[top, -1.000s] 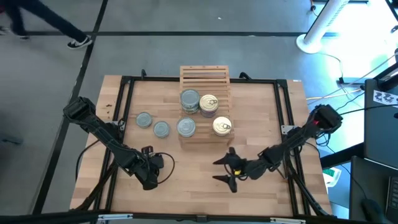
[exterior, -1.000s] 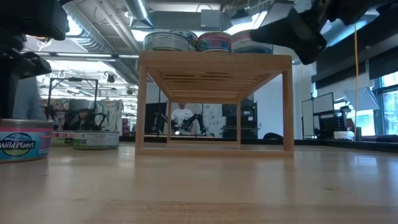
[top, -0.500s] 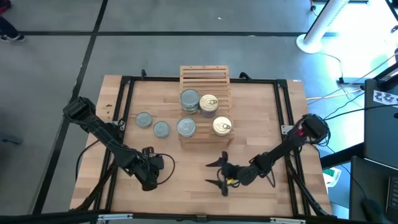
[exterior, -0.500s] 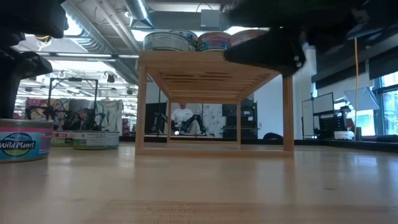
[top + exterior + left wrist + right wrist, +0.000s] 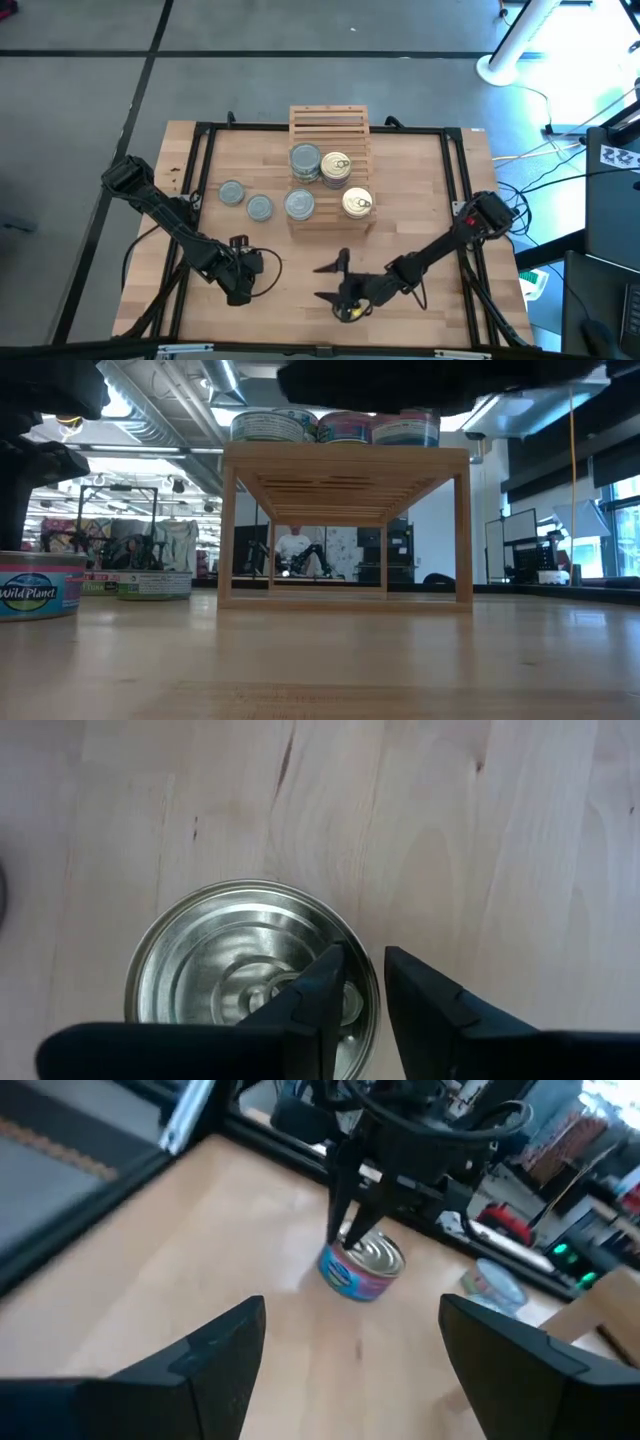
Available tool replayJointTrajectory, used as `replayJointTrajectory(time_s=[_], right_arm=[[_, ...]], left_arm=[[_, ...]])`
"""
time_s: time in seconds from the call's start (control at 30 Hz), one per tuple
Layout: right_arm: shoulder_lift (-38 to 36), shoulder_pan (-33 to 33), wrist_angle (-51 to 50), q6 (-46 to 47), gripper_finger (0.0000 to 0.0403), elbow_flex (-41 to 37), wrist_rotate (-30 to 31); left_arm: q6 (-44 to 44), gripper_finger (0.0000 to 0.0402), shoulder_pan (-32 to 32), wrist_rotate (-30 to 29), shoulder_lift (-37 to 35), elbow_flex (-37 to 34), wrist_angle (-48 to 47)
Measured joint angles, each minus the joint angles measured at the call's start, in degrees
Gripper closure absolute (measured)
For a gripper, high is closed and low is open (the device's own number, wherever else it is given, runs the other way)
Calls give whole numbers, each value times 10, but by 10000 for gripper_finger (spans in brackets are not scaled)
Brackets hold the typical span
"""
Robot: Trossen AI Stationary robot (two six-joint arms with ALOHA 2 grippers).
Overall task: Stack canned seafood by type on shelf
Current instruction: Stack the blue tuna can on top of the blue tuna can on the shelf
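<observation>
Seen from above: shelf (image 5: 329, 125) far-centre with four tins, two grey tins (image 5: 245, 200) on the surface to its left. Left gripper (image 5: 238, 268) near-left; right gripper (image 5: 327, 283) near-centre, jaws wide and empty.

Low view: four tins (image 5: 335, 427) visible atop shelf.

Left wrist view: narrow jaws straddled the rim of a shiny-topped tin (image 5: 250, 975); a rim-only pinch risked tilting or dropping it.

Right wrist view: same tin (image 5: 362, 1267) under the left jaws; the arms stood near, so collision was possible.

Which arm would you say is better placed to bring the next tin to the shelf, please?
Left: its tool sits nearly shut over the rim of a silver-topped tin on the table. The right tool is open and empty, though nearer the shelf.
</observation>
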Motion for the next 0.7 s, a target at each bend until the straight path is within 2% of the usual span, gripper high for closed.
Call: replayJointTrajectory(time_s=[0.2, 0.4, 0.53, 0.7], right_arm=[[10, -13, -21, -74, 104, 25, -7], [63, -28, -22, -144, 104, 78, -19], [100, -35, -26, -179, 104, 124, -16], [134, -50, -27, -180, 104, 164, -20]], left_arm=[[0, 309, 0, 0, 0, 0, 2], [5, 294, 1, -13, 1, -1, 0], [12, 296, 2, -19, 1, -1, -2], [26, 311, 2, -23, 1, -1, -8]])
